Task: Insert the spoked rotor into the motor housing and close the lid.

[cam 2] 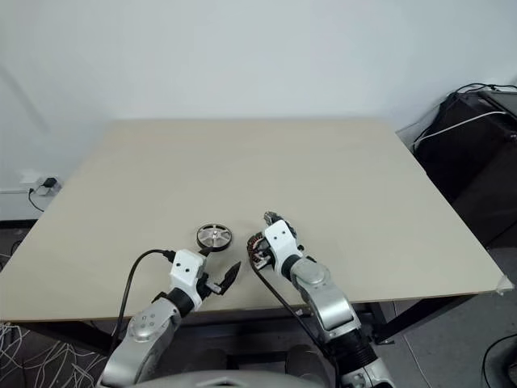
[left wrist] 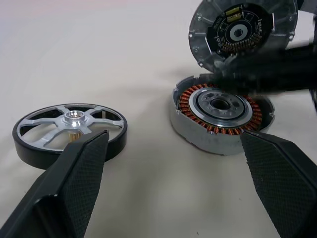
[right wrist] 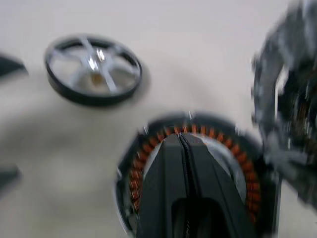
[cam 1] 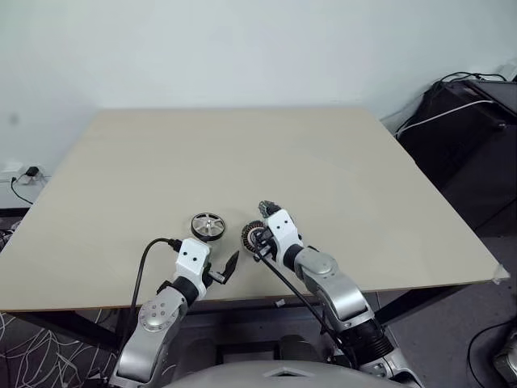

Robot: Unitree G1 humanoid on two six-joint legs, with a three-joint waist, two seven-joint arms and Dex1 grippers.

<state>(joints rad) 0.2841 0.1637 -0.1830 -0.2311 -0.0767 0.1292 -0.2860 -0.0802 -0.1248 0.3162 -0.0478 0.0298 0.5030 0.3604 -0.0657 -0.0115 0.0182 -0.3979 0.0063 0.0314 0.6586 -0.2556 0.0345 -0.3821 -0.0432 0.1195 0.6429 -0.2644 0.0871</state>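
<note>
Lying flat on the matte beige table [cam 1: 339, 162], the shiny spoked rotor [left wrist: 69, 130] sits just beside the copper-wound motor housing [left wrist: 220, 116]. Left gripper [left wrist: 181, 186] gapes wide with textured black fingers; right gripper [right wrist: 182, 136], pressed shut, hovers over the housing, the round lid [left wrist: 242, 30] tilted nearby.

Head pair: high, facing down over the table [cam 1: 339, 178].
Wrists: low, close.
Shared: rotor [left wrist: 69, 130] at 9 o'clock of housing [left wrist: 220, 114].
</note>
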